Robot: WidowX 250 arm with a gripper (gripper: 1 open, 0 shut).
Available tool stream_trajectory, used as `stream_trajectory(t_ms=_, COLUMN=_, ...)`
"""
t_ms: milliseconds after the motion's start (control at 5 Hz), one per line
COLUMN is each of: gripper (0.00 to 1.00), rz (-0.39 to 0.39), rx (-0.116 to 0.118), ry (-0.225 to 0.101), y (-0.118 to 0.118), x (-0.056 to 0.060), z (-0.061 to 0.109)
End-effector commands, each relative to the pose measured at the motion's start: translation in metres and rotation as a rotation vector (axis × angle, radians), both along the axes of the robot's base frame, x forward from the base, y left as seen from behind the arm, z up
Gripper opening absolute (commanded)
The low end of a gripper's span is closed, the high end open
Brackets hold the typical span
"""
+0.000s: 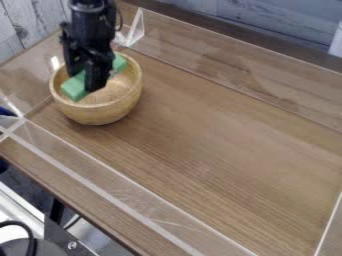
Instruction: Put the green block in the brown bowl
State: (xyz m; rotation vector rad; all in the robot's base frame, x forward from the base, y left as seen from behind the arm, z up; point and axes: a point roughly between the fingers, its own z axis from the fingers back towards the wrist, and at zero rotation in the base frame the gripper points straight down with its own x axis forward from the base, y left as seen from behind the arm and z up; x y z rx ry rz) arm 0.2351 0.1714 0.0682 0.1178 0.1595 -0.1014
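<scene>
Green block (pixel 91 78): held inside the brown bowl's opening, tilted, long axis running from about 2 o'clock at its upper end down to about 8 o'clock at its lower end; upper end near the far rim, lower end low in the hollow at the left; whether the lower end touches the bowl's inside cannot be told.
Brown bowl (pixel 107 104): upright on the table, at about 10 o'clock from the table's middle, wide mouth facing up.
Fingers (pixel 92 72): dark, pointing steeply down into the bowl, partly parted and clamped across the block's narrow width near its middle.
Arm (pixel 88 18): black, coming down from the top edge straight above the bowl.
Table (pixel 214 130): brown wood grain, bordered by clear plastic walls (pixel 80 195) on the near and right sides.
Clear plastic piece (pixel 134 28): stands just beyond the bowl, at about 1 o'clock from it, apart from the rim.
</scene>
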Motion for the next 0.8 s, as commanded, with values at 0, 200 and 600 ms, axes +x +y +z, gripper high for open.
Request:
stream_trajectory(t_ms=0, gripper=0.00, rz=0.025, rx=0.028, ry=-0.039, y=0.004, x=0.004, z=0.009)
stream_trajectory(t_ms=200, gripper=0.00, rz=0.039, rx=0.028, ry=-0.040, y=0.001, x=0.004, z=0.008)
stream_trajectory(t_ms=600, gripper=1.00, rz=0.037, rx=-0.086, ry=-0.071, y=0.005, x=0.010, z=0.032)
